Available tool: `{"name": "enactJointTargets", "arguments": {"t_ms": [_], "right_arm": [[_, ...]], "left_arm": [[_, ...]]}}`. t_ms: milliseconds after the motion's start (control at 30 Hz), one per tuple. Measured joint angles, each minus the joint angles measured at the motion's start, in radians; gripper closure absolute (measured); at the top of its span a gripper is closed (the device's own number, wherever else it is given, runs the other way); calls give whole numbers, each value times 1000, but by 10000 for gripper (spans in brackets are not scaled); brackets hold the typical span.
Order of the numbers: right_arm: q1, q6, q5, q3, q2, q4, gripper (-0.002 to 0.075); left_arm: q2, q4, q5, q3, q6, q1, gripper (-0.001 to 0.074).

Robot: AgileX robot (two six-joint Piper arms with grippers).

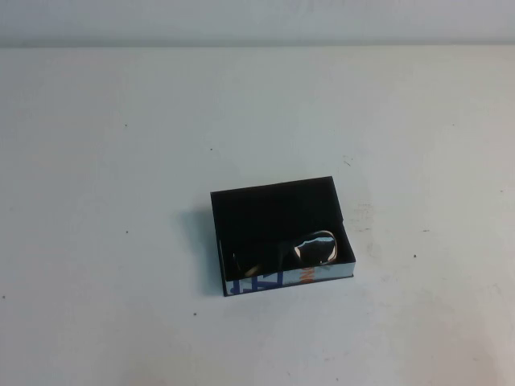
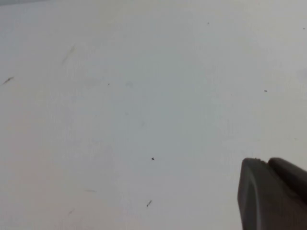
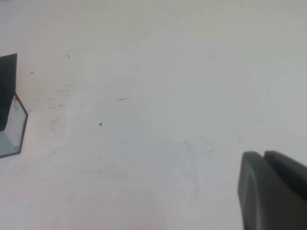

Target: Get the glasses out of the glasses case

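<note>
The glasses case [image 1: 273,211] is a shallow black box, open, at the middle of the white table; its near side is white with blue shapes and an orange mark. The black glasses [image 1: 315,246] lie inside along the near wall, one reflective lens showing at the right. A corner of the case also shows in the right wrist view [image 3: 9,108]. Neither arm shows in the high view. My left gripper [image 2: 266,165] hangs shut over bare table. My right gripper [image 3: 264,158] is shut over bare table, well apart from the case.
The white table [image 1: 121,161] carries small dark specks and scuff marks. Its far edge runs along the top of the high view, against a pale wall.
</note>
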Motion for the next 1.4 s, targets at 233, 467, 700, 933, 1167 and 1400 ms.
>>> {"name": "enactJointTargets", "arguments": {"t_ms": [233,467,700,933,1167,1400], "right_arm": [[0,0,0,0,0,0,743],[0,0,0,0,0,0,743],[0,0,0,0,0,0,743],[0,0,6,0,0,0,743],[0,0,-23,0,0,60,743],[0,0,49,-252,5,154,743]], "left_arm": [[0,0,0,0,0,0,740],[0,0,0,0,0,0,740],[0,0,0,0,0,0,740],[0,0,0,0,0,0,740],[0,0,0,0,0,0,740],[0,0,0,0,0,0,740]]}}
